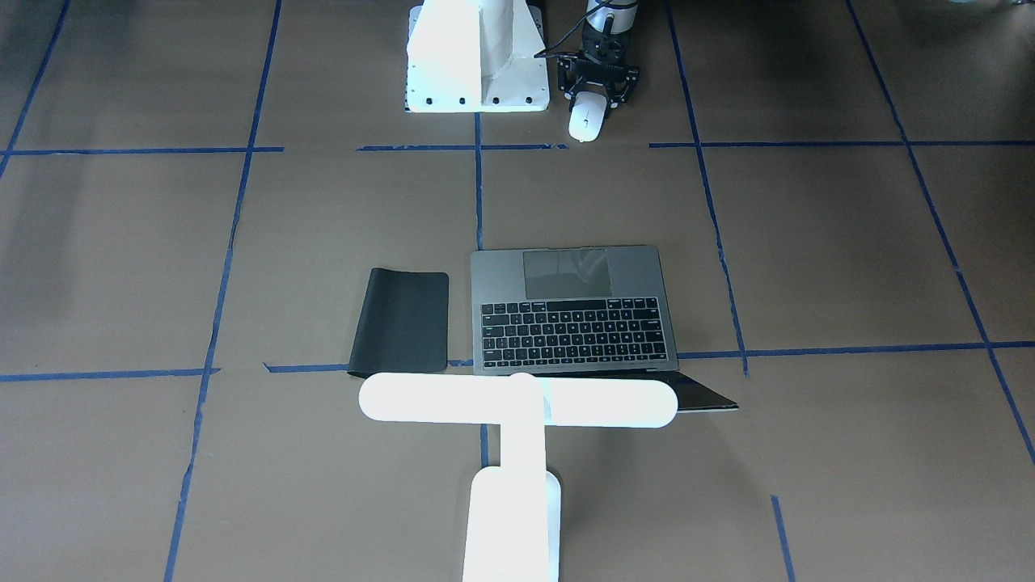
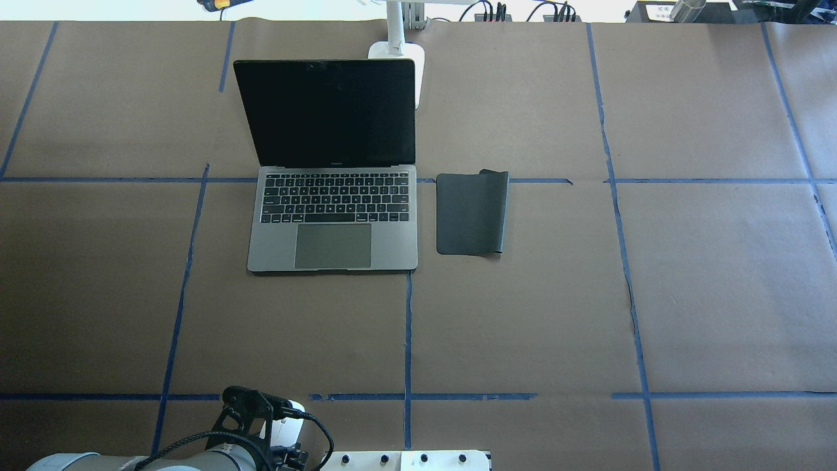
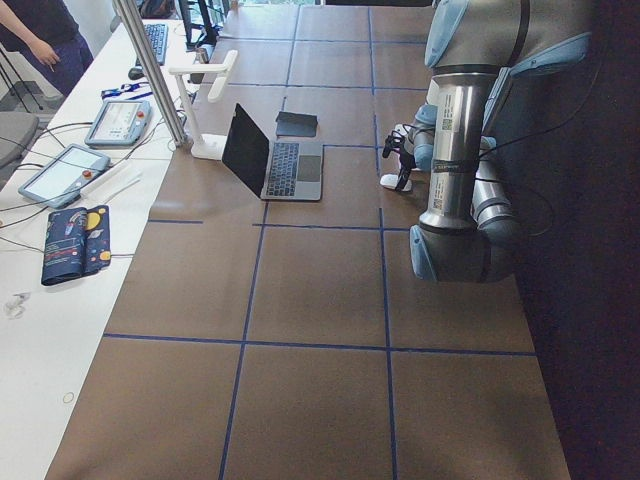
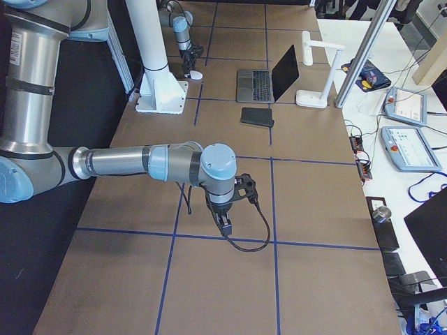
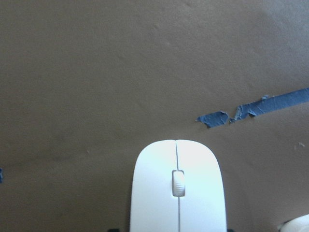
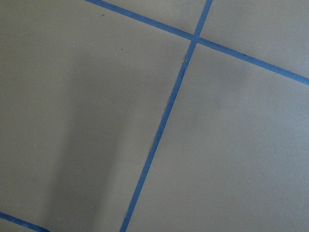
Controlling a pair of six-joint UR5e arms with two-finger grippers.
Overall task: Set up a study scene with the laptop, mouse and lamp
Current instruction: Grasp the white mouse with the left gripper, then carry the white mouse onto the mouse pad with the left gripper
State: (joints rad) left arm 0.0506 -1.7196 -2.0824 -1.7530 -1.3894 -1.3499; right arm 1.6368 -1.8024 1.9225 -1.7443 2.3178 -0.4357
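The open laptop sits mid-table with its dark screen upright. The white T-shaped lamp stands behind it, its base at the table's far edge. The white mouse lies close to the robot's base. My left gripper straddles its rear, and in the left wrist view the mouse fills the gap between the finger edges, but the gripper is still closing on it. I cannot tell if the mouse is lifted. My right gripper hangs over bare table far to the right, and I cannot tell its state.
A black mouse pad lies just right of the laptop, one far corner curled. The white robot pedestal stands beside the mouse. Blue tape lines cross the brown table cover. Operator gear sits on a side bench.
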